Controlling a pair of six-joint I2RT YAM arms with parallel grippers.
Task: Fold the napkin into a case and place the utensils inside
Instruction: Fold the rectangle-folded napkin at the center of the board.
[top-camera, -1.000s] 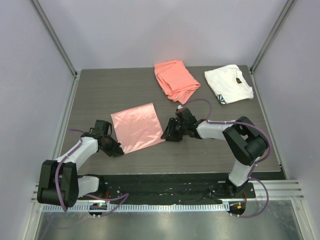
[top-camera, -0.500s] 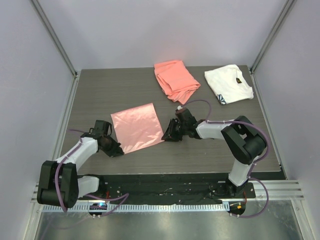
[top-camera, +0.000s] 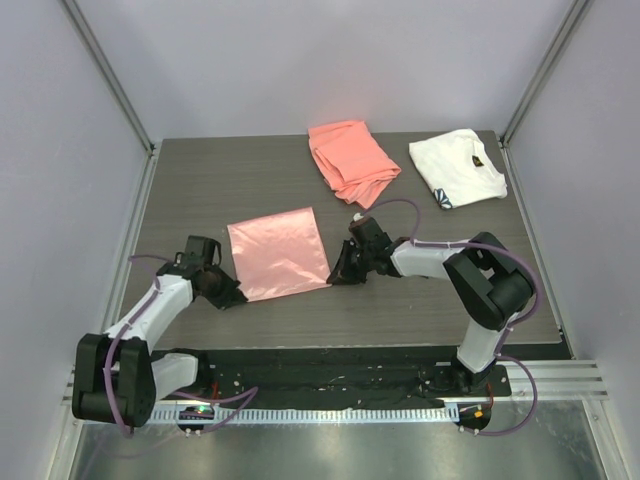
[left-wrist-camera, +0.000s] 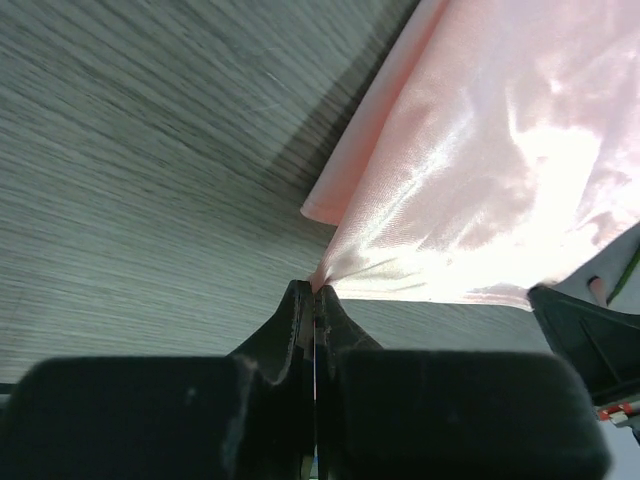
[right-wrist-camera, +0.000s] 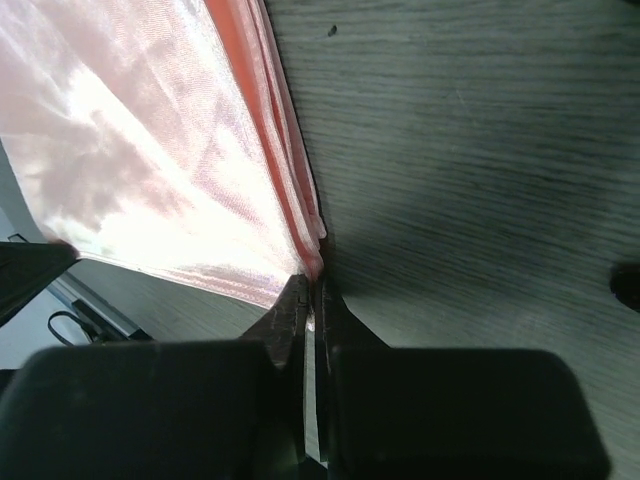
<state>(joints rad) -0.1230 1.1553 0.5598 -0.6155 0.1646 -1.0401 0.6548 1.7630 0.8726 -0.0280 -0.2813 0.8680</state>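
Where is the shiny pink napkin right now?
The napkin lies mid-table in the top view, its near corners pinched by the left gripper and right gripper.

Napkin (left-wrist-camera: 480, 150) partly beyond frame edge

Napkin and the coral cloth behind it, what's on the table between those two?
Nothing. In the top view, only bare dark table separates the napkin from the coral cloth.
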